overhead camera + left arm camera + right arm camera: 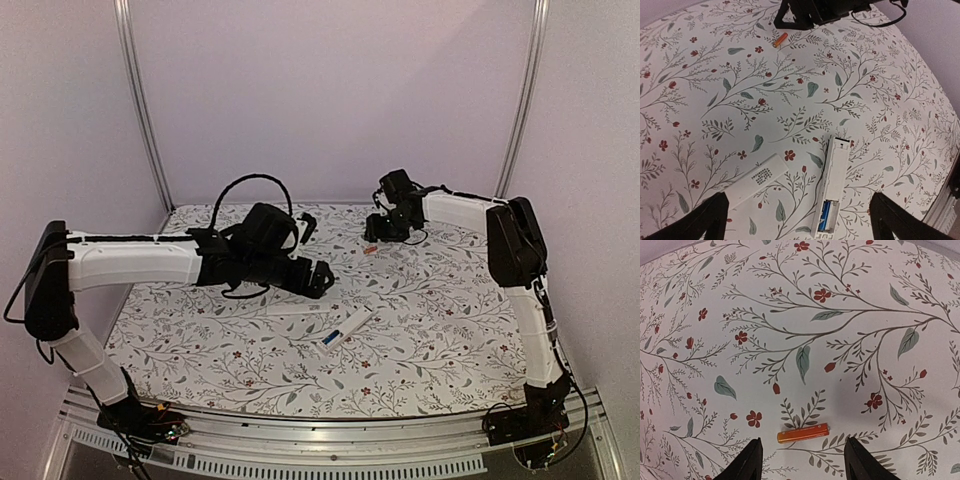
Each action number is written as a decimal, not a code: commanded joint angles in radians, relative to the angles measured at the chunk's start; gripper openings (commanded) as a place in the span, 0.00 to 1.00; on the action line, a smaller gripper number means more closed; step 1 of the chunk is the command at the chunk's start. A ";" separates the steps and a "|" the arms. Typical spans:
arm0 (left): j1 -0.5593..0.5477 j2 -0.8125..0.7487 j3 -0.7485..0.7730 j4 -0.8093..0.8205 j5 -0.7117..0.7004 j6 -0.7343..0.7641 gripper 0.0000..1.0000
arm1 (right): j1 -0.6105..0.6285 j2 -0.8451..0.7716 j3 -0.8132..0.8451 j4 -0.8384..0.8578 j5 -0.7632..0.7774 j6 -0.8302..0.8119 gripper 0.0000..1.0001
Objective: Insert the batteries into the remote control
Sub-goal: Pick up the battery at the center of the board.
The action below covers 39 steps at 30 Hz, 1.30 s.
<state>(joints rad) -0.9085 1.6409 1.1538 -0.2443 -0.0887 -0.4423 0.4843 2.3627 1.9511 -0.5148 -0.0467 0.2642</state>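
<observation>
Remote control (350,326): you find it lying flat on the flowered tablecloth (440,340), battery recess open at its near end in the left wrist view (832,185).
Left gripper (797,200): your left gripper hangs directly above the remote control, jaws spread wide with nothing between them; one finger shows on each side of the remote control.
Right gripper (802,450): it stands well apart from the remote control, toward the far edge, with its jaws part open and holding nothing.
Battery cover (757,178): you see a white strip just beside the remote control, flat and not touching it.
Orange-red battery (803,433): it lies on the cloth far from the remote control, just ahead of the right fingertips, untouched.
Blue battery (826,217): it sits inside the remote control's recess.
</observation>
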 commanded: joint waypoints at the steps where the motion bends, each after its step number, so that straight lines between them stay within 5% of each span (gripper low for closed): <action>1: 0.000 -0.022 -0.025 0.028 -0.024 0.002 0.99 | 0.015 0.075 0.077 -0.075 0.108 0.011 0.56; 16: 0.015 -0.070 -0.080 0.048 -0.045 -0.004 1.00 | 0.046 0.214 0.287 -0.200 0.185 -0.010 0.59; 28: 0.029 -0.107 -0.111 0.046 -0.054 0.010 1.00 | 0.070 0.251 0.289 -0.301 0.190 -0.049 0.54; 39: 0.032 -0.127 -0.133 0.064 -0.057 0.008 0.99 | 0.073 0.199 0.187 -0.273 0.157 -0.065 0.28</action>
<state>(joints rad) -0.8913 1.5421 1.0393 -0.1955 -0.1318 -0.4389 0.5499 2.5496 2.1860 -0.7059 0.1291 0.2111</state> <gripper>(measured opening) 0.996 0.314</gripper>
